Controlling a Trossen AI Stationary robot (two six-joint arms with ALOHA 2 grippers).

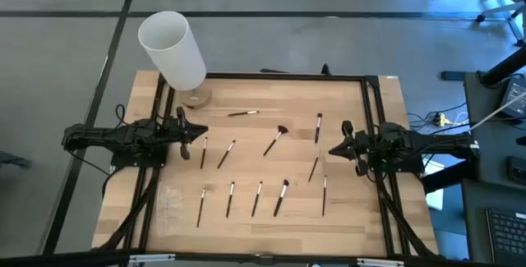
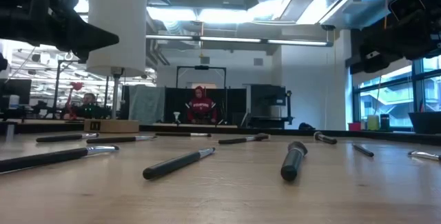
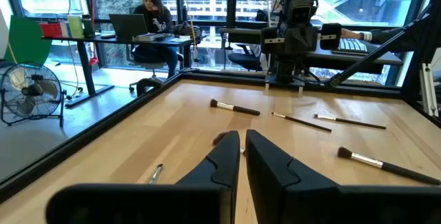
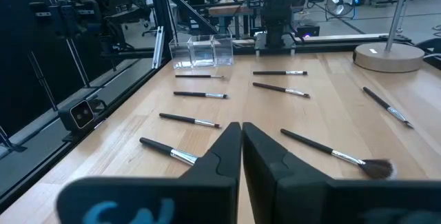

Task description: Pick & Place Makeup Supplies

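While both arms wait at the edges of the surface [image 1: 345, 86], the left hand [image 1: 200, 132] and the right hand [image 1: 335, 149] have their fingers together and hold nothing. The makeup brushes [image 1: 230, 199] lie scattered between them, apart from each other. I think a hand should first part its fingers, then descend across one handle near its middle.

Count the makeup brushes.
11 brushes: five in one row, two beside the left gripper, two beside the right gripper, one fluffy at centre, one near the white cylinder. Arms may hide others.
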